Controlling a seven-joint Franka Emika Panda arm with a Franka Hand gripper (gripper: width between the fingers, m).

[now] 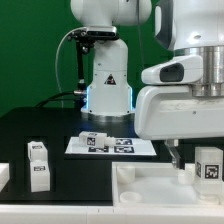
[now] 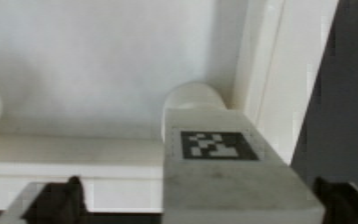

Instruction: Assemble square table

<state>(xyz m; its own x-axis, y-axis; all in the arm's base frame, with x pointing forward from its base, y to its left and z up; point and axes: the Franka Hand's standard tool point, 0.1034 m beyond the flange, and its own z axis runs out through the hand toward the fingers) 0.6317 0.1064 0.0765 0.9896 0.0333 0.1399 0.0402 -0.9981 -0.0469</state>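
The white square table top (image 1: 150, 192) lies at the front, tray-like with a raised rim; in the wrist view its inside and rim (image 2: 274, 60) fill the picture. A white leg with a black-and-white tag (image 1: 208, 165) stands at the top's corner on the exterior view's right. In the wrist view this leg (image 2: 220, 150) rises between my dark fingertips. My gripper (image 1: 190, 158) (image 2: 194, 205) is open around it; one finger (image 2: 60, 200) stands clearly apart from the leg, the other (image 2: 330, 205) is close beside it.
Two more white tagged legs (image 1: 38, 165) lie on the black table at the exterior view's left. The marker board (image 1: 120, 146) lies in the middle with a white block (image 1: 93, 138) at its left end. The arm's base (image 1: 107, 80) stands behind.
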